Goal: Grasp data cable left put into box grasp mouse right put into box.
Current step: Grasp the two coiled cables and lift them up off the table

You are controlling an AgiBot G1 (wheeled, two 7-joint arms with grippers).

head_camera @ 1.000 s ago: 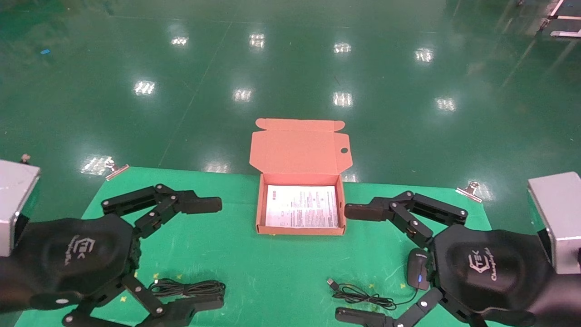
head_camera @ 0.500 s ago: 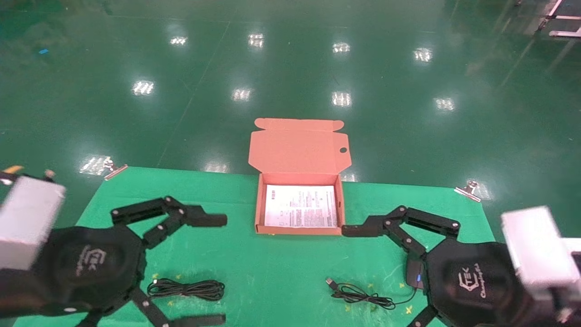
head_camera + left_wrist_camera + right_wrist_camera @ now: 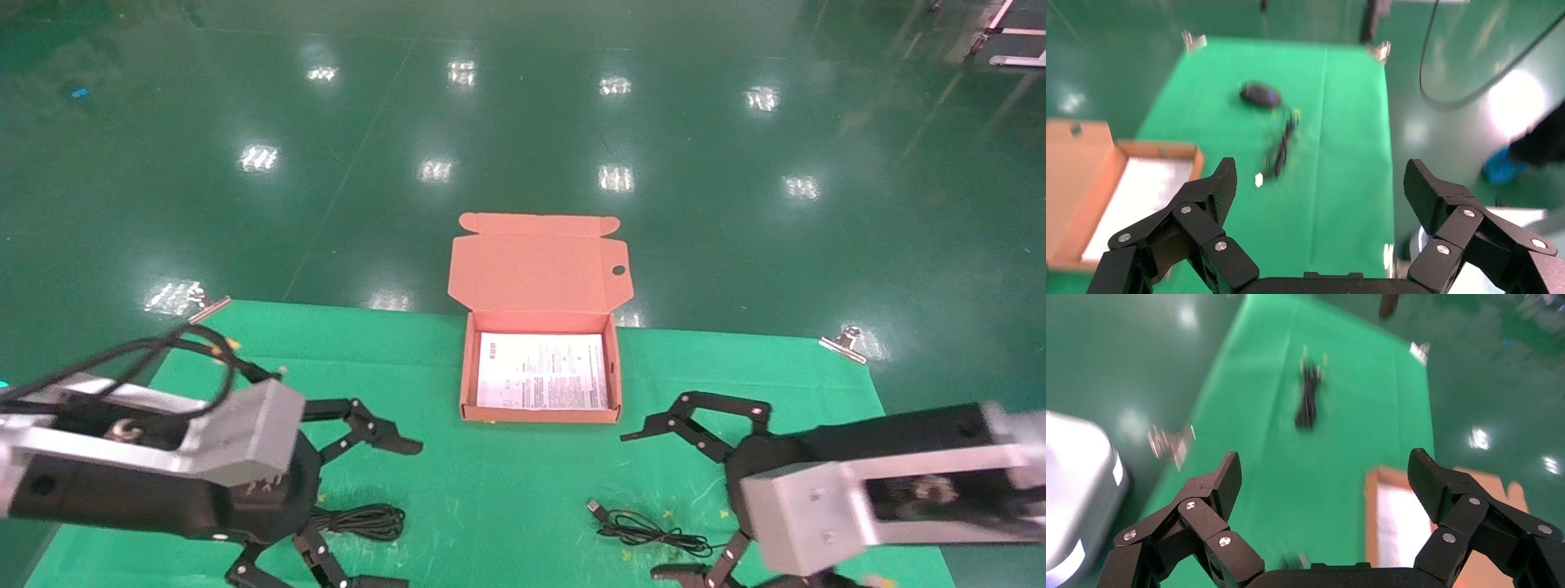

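The salmon-orange box point(image 3: 467, 384) lies open at the middle back of the green mat, lid flap up, white sheet inside; it also shows in the left wrist view point(image 3: 1067, 177) and the right wrist view point(image 3: 1371, 514). The coiled data cable point(image 3: 364, 521) lies at the front left, well below my open left gripper point(image 3: 391, 514) point(image 3: 1321, 177); it also shows in the right wrist view point(image 3: 1309, 398). The mouse point(image 3: 1260, 95) is hidden behind my right arm in the head view; its cord point(image 3: 645, 532) lies on the mat, well below my open right gripper point(image 3: 651, 504) point(image 3: 1326, 468).
Metal clips point(image 3: 211, 306) point(image 3: 846, 341) hold the green mat point(image 3: 507, 490) at the table's back corners. Beyond the back edge is glossy green floor. Bare mat lies between the two grippers in front of the box.
Both arms have swung inward and dropped toward the front of the mat. The grippers stay open. The mouse is now covered by my right arm in the head view.
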